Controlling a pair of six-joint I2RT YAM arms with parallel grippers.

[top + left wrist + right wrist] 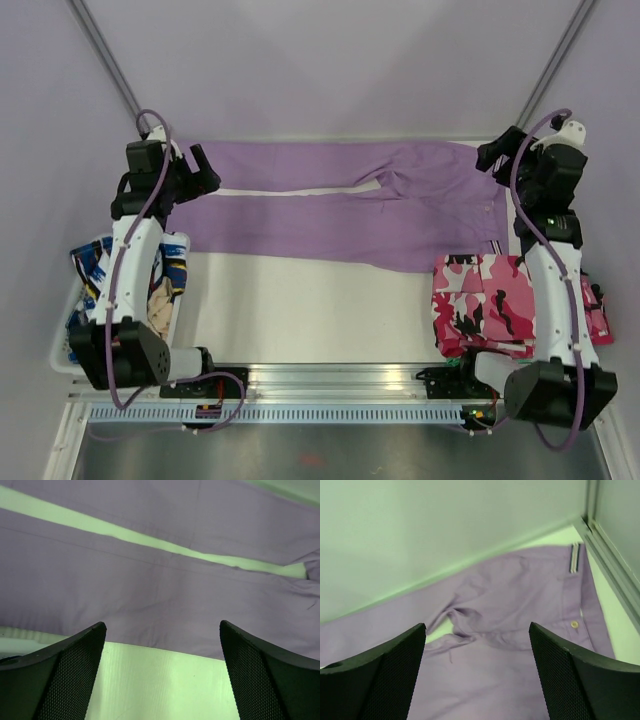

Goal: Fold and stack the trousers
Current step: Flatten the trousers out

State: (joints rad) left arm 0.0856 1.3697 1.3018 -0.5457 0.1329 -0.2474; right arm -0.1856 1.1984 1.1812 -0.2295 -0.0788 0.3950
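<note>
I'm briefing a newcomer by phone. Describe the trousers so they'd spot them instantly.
On the table, the trousers lie spread flat along the far edge, legs pointing left. They are plain lilac, unlike the folded pink camouflage garment nearby.

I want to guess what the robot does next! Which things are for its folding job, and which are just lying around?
For the job: the purple trousers, spread flat; the left pincer and right pincer, both open.
Just lying about: the pink camouflage garment, folded; the blue-and-white clothes in the white bin.
</note>
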